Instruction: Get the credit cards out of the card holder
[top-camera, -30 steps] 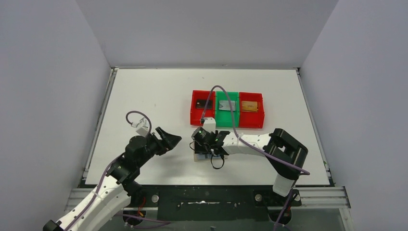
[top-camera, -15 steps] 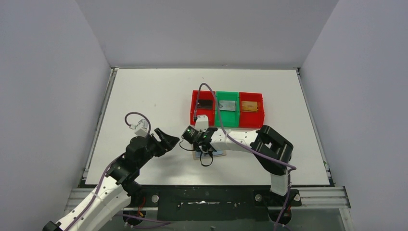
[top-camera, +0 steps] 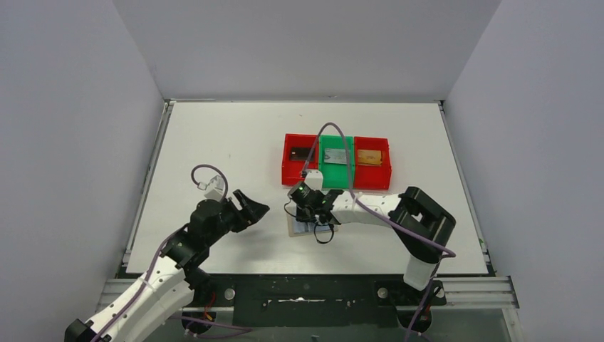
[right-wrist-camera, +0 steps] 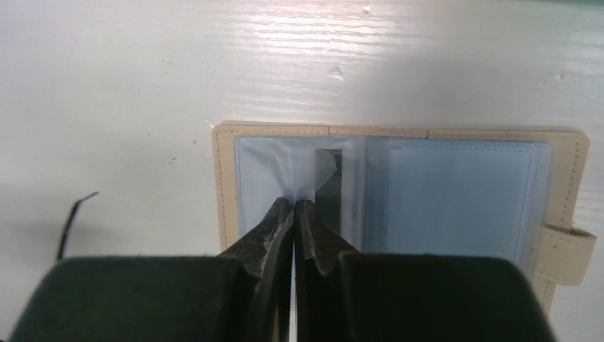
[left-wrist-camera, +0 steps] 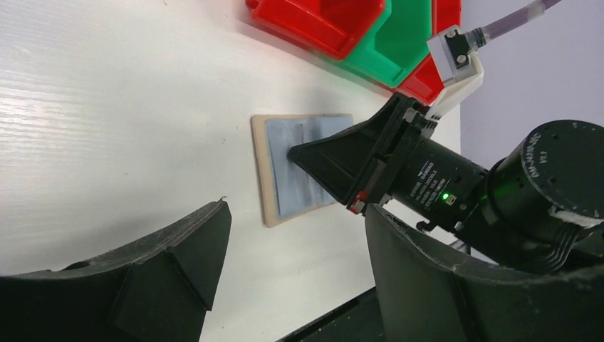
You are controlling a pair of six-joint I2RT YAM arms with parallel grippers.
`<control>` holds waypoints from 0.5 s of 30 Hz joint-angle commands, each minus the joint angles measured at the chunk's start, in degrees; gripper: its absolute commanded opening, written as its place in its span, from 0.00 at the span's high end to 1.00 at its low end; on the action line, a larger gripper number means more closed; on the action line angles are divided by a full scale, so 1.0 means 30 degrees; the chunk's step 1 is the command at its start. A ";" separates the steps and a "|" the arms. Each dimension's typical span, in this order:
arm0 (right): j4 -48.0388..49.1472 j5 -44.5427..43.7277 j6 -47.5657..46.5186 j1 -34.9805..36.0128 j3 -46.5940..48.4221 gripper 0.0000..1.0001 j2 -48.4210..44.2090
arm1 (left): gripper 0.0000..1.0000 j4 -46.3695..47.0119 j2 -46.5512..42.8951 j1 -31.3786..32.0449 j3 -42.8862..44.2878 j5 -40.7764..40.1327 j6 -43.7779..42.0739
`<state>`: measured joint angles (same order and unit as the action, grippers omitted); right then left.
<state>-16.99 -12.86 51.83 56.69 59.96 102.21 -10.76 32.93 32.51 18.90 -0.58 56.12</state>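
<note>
- Right wrist view: right gripper is clamped tight, tips pinching the clear sleeve film on the left panel of the card holder. The film puckers at the tips.
- Card holder lies open and flat on the table, right at the fingertips. Its long axis runs crosswise to the fingers, with the closure tab off to their right.
- Dark sliver just right of the tips, near the fold. Card edge or shadow, can't tell.
- Left gripper is spread wide and holds nothing. The holder sits ahead of it, near but apart.
- Credit cards: three visible, one in each of the trays beyond the right gripper.
- Judgement: right arm owns the holder. Nothing pins it, so a pull would likely drag it along, and the left is close enough to pin it.
</note>
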 commanded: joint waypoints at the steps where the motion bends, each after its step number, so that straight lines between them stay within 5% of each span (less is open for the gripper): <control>1: 0.3432 0.2723 0.0025 -0.1297 -0.2403 1.00 -0.2054 | 0.31 0.2270 0.0895 -0.0049 0.0603 0.1541 -0.0576; 15: 0.8774 0.5892 0.1227 -0.3089 -0.6286 1.00 -0.5068 | 0.30 0.7198 0.5164 -0.0028 0.0055 0.5423 -0.0707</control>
<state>2.09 2.57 53.82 48.53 42.85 90.04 1.65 46.11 32.51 18.87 11.14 54.96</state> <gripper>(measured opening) 0.022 0.698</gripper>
